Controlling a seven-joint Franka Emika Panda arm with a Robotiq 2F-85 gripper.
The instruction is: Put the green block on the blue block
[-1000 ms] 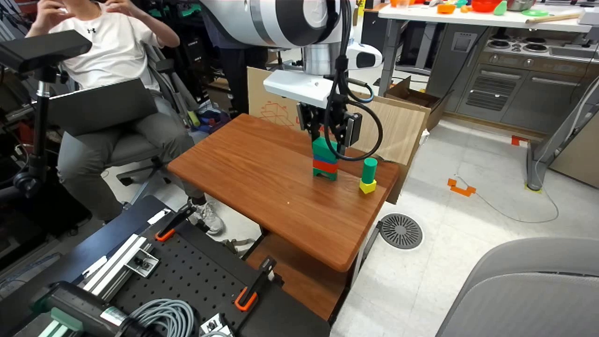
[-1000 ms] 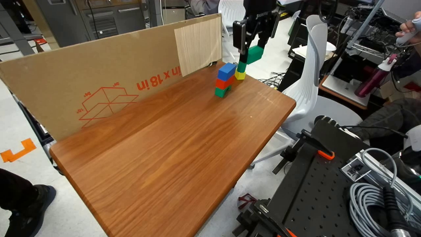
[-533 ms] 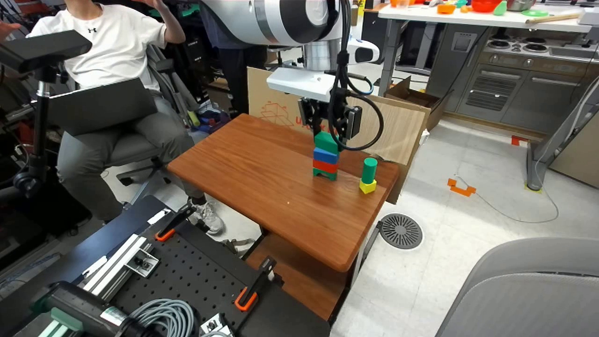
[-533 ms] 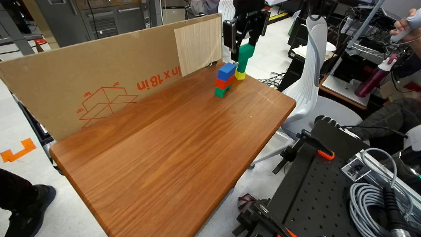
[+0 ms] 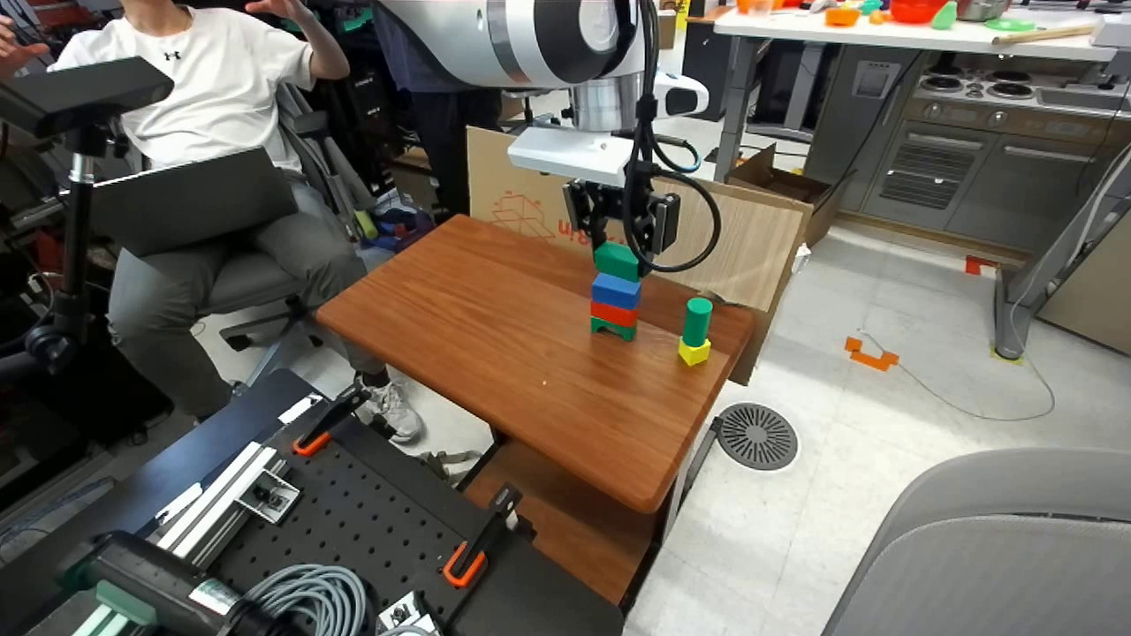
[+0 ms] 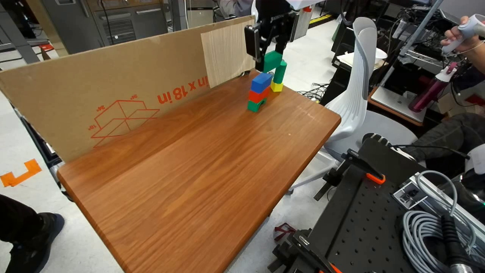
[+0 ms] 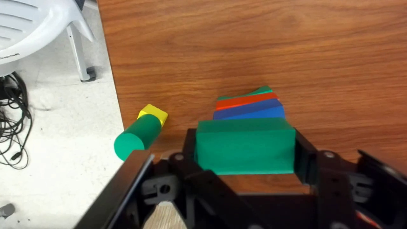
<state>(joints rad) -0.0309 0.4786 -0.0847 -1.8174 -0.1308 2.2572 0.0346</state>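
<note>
The wooden worktop and, nearer, the blue block lie below our fingers, which pinch the green block between them by opposite ends. We expect it to be light, stiff and slightly slippery, so squeezing those ends squarely should serve.

The arm was white and rounded, with a black section and a grey band. Below came a silver cylinder, a white slab and looping black cables with some blue among them. The gripper was black, with round screws, grey tabs and pale lettering too small to read.
</note>
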